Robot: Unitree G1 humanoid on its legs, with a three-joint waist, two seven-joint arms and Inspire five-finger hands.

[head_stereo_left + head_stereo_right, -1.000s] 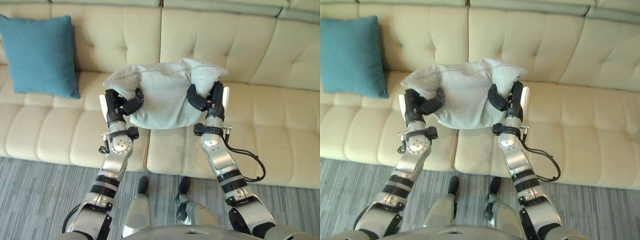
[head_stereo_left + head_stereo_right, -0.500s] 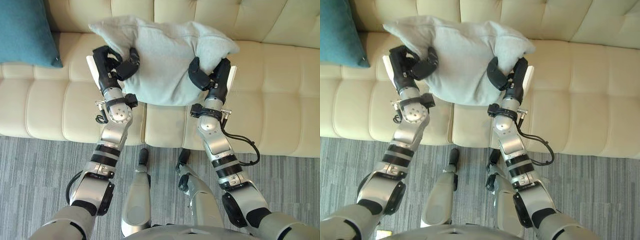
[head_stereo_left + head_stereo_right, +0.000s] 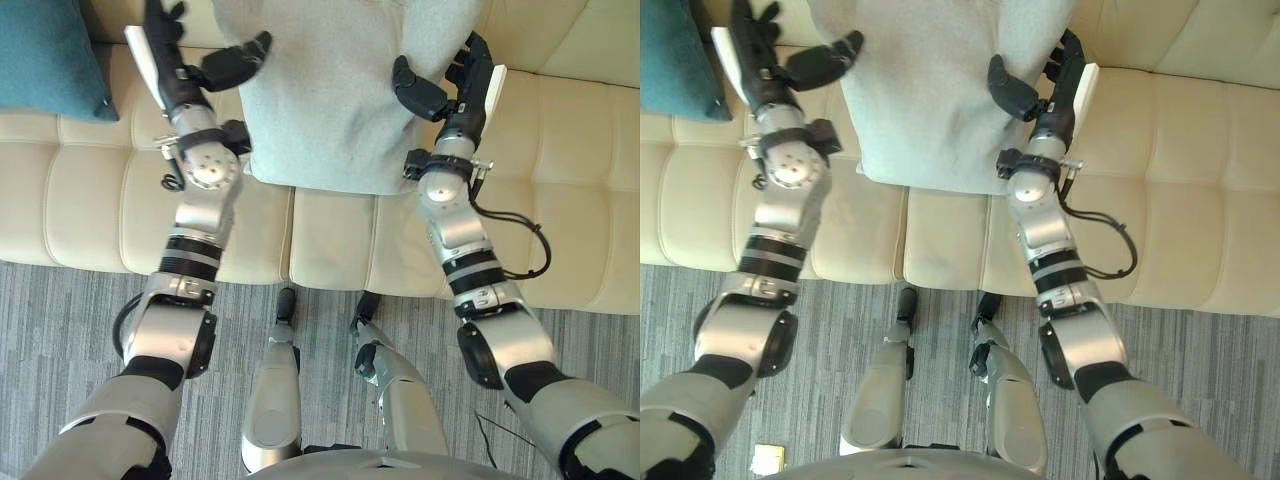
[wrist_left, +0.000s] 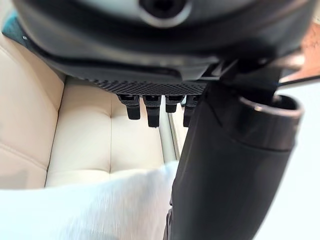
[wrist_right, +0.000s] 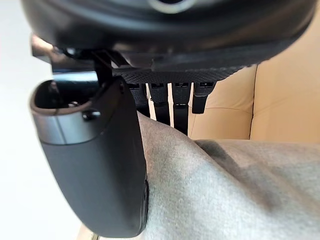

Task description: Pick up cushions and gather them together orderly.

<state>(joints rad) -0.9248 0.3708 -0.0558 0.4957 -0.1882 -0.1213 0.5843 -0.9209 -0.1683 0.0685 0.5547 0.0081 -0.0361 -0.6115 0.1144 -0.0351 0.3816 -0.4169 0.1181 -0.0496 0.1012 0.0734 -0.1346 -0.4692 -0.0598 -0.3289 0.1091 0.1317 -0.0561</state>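
Observation:
A grey cushion (image 3: 330,100) rests against the cream sofa (image 3: 580,200), between my two hands. My right hand (image 3: 462,100) grips its right edge, thumb curled over the front and fingers behind; in the right wrist view the grey cushion (image 5: 225,190) sits between thumb (image 5: 100,165) and fingers. My left hand (image 3: 175,75) is open beside the cushion's left edge, fingers spread, thumb tip near the fabric. In the left wrist view the fingers (image 4: 150,107) are straight above the cushion (image 4: 100,207). A teal cushion (image 3: 45,55) leans on the sofa at far left.
The sofa's seat runs across the view, with its front edge just ahead of a grey striped carpet (image 3: 60,330). Bare seat lies between the two cushions and to the right of the grey one.
The camera has tipped down and closer. The grey cushion has gone further back on the sofa. My left hand has opened and let go of it; the right hand still holds on.

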